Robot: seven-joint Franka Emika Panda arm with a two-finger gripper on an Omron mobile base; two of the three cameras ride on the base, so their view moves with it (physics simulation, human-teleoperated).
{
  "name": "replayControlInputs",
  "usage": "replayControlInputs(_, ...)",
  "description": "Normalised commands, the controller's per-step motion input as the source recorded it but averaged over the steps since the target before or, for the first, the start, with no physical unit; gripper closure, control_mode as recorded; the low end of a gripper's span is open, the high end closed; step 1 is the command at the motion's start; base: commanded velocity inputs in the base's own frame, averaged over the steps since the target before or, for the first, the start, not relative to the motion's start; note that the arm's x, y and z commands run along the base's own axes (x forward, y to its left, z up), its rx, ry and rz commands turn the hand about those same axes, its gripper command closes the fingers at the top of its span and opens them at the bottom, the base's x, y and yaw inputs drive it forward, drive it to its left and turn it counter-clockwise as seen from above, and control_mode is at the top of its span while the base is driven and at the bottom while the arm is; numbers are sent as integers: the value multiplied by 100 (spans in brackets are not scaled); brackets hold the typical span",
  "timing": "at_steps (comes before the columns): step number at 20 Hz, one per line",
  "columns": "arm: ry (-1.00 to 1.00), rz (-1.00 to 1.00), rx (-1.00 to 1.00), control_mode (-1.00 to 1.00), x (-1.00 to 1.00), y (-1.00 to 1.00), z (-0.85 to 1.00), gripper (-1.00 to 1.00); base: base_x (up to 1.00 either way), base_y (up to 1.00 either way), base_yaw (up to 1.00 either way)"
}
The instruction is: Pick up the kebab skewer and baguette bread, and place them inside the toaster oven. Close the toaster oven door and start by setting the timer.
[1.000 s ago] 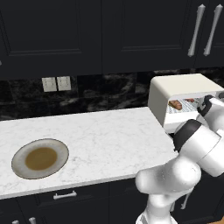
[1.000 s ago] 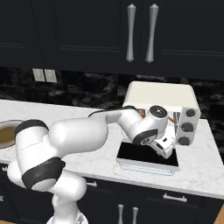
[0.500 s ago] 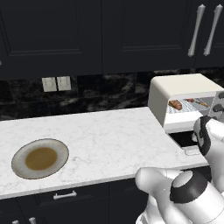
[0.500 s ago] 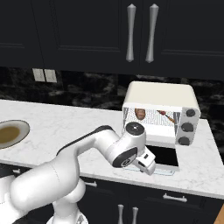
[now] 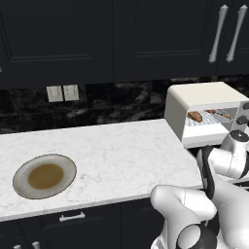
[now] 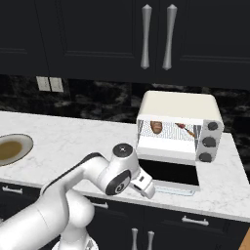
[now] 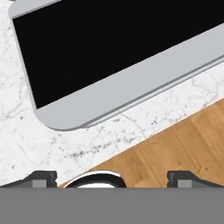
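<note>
Right base view shows the baguette bread [image 6: 156,127] and kebab skewer [image 6: 184,129] on the wire rack inside the boxy cream toaster oven [image 6: 178,126]. Hand view adds the dropped-open toaster oven door [image 7: 109,52], dark glass edged in pale silver, over veined marble counter [image 7: 26,135] and wood floor [image 7: 175,144], with the gripper [image 7: 112,179] spread wide, holding nothing.

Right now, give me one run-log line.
gripper: open, empty | kebab skewer, baguette bread: inside toaster oven | toaster oven door: open

arm [image 6: 73,195]: glossy white rounded shells | joints: dark caps and rings | hand [image 7: 112,178]: two small dark fingertips

cream-white toaster oven [image 6: 178,105], dark glass door [image 7: 109,39], white marbled counter [image 5: 121,151]
</note>
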Motion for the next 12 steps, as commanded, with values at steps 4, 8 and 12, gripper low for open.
replayControlInputs(4,-5,0,0,-100,4,14,-1,-100,0,0,0)
replayControlInputs(8,0,0,0,-100,8,8,-2,-100,0,0,0)
replayControlInputs(12,0,0,0,-100,14,6,0,-100,0,0,0)
